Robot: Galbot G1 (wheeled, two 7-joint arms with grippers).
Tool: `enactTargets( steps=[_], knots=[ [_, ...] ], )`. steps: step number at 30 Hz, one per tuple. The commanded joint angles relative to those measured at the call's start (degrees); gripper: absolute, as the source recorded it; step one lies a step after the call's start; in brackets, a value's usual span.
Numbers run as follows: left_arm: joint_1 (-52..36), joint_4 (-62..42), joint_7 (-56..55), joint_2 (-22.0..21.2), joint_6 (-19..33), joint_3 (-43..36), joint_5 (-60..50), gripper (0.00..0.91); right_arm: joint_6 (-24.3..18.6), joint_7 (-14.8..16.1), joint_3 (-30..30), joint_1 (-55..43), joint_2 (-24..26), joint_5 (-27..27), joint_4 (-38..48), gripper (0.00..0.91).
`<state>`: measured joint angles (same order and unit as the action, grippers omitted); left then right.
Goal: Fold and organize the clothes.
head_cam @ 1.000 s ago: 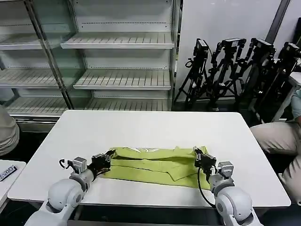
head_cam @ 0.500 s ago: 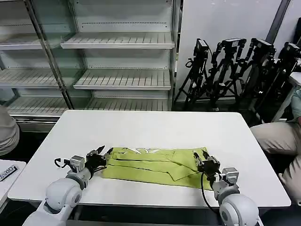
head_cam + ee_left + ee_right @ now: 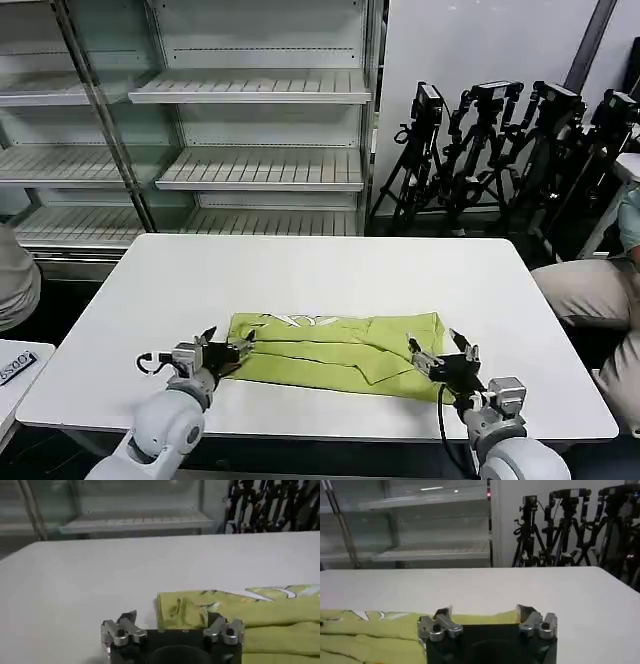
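While the lime-green T-shirt point(image 3: 335, 350) lies folded into a long band near the front edge of the white table point(image 3: 320, 270), roughly midway between the left and right edges, both grippers sit at its two ends with nothing in their grasp. The left gripper point(image 3: 228, 353) rests low at the band's left end, jaws spread, its fingertips just beside the cloth; the left wrist view shows the folded end point(image 3: 182, 611) lying just ahead of the parted fingers. The right gripper point(image 3: 440, 358) stands at the band's right end, jaws likewise released, one finger over the cloth's corner. A strip of white print point(image 3: 300, 320) shows along the band's far edge. Judged from this layout, the lengthwise fold is complete and the step in hand is the left gripper closing to grasp the band's left end. The next move probably calls for carrying one or both ends across to shorten the band; both layers must be pinched together, or the stack may slide apart.
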<state>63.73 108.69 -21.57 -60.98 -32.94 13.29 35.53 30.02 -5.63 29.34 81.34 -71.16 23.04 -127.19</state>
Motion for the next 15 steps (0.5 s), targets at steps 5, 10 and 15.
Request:
enactTargets(
  steps=[5,10,15],
  knots=[
    [0.0,-1.1,-5.5,-1.0,-0.2,-4.0,2.4,0.020,-0.1,0.0,0.7,2.3,-0.4,-0.3,-1.6,0.907],
    [0.0,-1.8,-4.2,-1.8,-0.2,-4.4,1.4,0.020,-0.3,-0.3,0.5,2.5,-0.6,-0.4,-1.6,0.907],
    [-0.1,-1.8,-0.5,-1.2,-0.1,-2.5,-6.6,0.020,-0.3,-0.3,-0.2,2.1,-0.6,-0.7,-1.4,0.907]
  ],
)
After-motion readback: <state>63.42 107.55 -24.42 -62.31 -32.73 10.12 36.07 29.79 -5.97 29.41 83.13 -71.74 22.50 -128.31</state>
